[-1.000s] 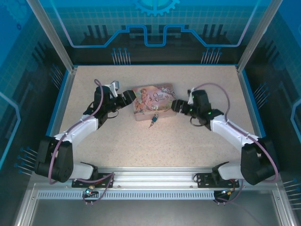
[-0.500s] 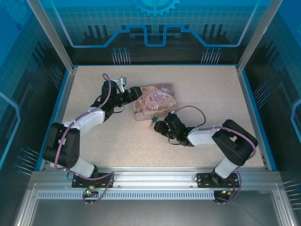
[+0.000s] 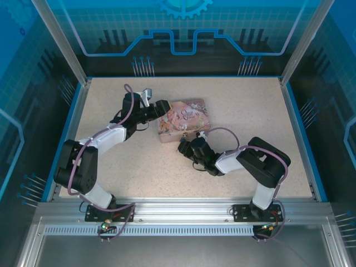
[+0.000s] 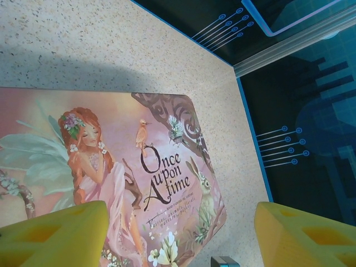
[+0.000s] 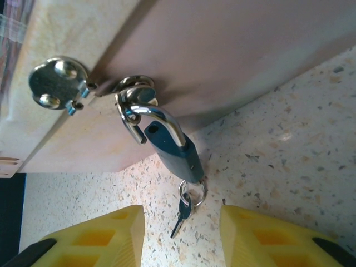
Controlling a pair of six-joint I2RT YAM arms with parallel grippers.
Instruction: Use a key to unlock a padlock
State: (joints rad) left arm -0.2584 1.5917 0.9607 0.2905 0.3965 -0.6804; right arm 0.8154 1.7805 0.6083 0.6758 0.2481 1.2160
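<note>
Right wrist: the padlock (image 5: 176, 153) is hung on the tin's (image 5: 222, 44) clasp, with the key (image 5: 179, 216) framed by half-open, empty right jaws; left jaws are spread wide.

Pink tin (image 4: 117, 167) reads "Once upon A time"; smaller print unclear.

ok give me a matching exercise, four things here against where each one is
Things: 1 bluish-silver metal padlock; 2 small dark grey metal key; 3 pink illustrated tin box; 4 right pincer.
Places: a on a ring under the padlock; b lying on the speckled table; c hooked through the tin's clasp; d fingers either side of the key.
Pairs: 1-c, 2-a, 3-b, 4-d.
</note>
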